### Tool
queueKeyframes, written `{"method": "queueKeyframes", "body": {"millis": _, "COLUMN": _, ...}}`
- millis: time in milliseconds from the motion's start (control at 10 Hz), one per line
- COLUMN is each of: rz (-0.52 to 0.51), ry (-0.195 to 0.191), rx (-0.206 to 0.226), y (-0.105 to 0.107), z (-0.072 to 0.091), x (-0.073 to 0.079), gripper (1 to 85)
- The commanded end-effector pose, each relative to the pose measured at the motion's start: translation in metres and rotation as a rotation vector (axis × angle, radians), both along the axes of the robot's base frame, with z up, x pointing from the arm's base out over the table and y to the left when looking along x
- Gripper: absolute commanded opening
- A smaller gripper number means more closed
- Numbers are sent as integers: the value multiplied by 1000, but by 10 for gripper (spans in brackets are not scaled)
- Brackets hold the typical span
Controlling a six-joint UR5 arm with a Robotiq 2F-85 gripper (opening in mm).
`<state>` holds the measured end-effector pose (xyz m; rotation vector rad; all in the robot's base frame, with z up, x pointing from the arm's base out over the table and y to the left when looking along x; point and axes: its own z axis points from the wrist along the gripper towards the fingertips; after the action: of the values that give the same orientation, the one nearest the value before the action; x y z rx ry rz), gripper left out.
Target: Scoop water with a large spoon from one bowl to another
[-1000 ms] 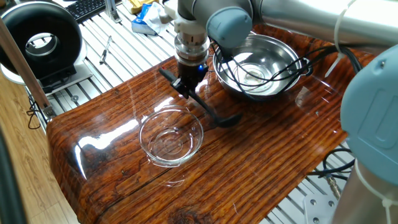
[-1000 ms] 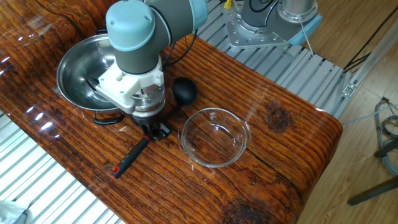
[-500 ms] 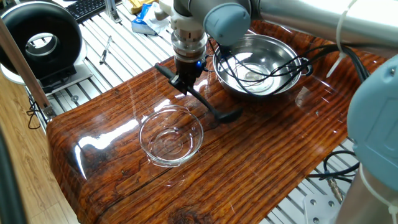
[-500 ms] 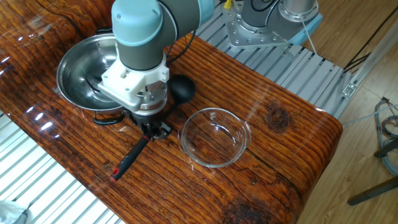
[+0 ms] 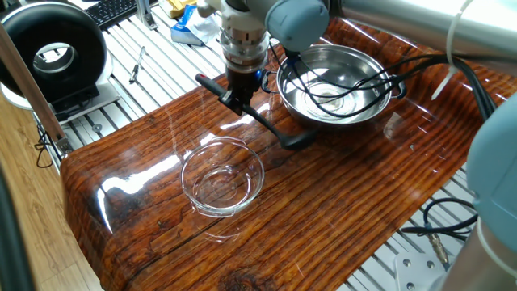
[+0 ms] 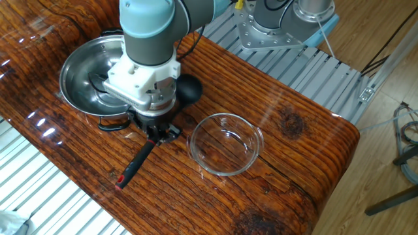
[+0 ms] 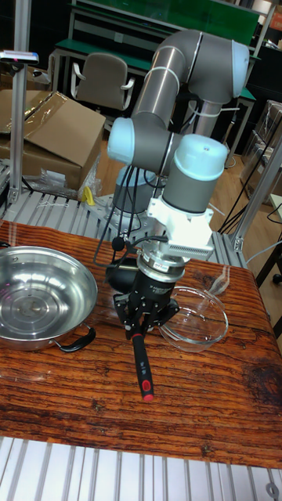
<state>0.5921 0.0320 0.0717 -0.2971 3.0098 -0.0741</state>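
Note:
My gripper (image 5: 238, 97) is shut on the middle of the large spoon's handle (image 6: 134, 168), a black ladle with a red mark at its tip (image 7: 146, 396). The ladle's cup (image 5: 297, 141) hangs low over the wood between the two bowls, beside the steel bowl's (image 5: 362, 66) rim. The gripper (image 6: 155, 130) stands between the steel bowl (image 6: 78, 75) and the clear glass bowl (image 6: 225, 145). The glass bowl (image 5: 220, 187) sits in front of the gripper. Water shows only as faint glints in the steel bowl (image 7: 39, 293). I cannot tell if the cup holds any.
Black cables (image 5: 343, 99) drape across the steel bowl from the arm. A black round device (image 5: 52, 52) and a keyboard (image 5: 113, 10) lie on the slatted metal frame behind the wooden tabletop (image 5: 323, 210). The robot's base (image 6: 281, 19) stands beyond the table's near edge.
The gripper has risen a little with the ladle, and the cup has come up off the wood, closer to the steel bowl. Both bowls stay put.

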Motion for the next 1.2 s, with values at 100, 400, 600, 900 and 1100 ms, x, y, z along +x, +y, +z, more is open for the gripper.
{"method": "queueKeyframes", "body": {"millis": 100, "rz": 42, "ry": 19, "rx": -7, "y": 1, "z": 9, "x": -12, "gripper": 10}}
{"method": "queueKeyframes", "body": {"millis": 400, "rz": 89, "ry": 30, "rx": -50, "y": -10, "z": 13, "x": -20, "gripper": 10}}
{"method": "queueKeyframes", "body": {"millis": 600, "rz": 73, "ry": 18, "rx": -42, "y": -8, "z": 13, "x": -18, "gripper": 10}}
{"method": "queueKeyframes", "body": {"millis": 900, "rz": 54, "ry": -3, "rx": -21, "y": -1, "z": 7, "x": -6, "gripper": 10}}
{"method": "queueKeyframes", "body": {"millis": 1100, "rz": 63, "ry": -10, "rx": -4, "y": 3, "z": 7, "x": -4, "gripper": 10}}
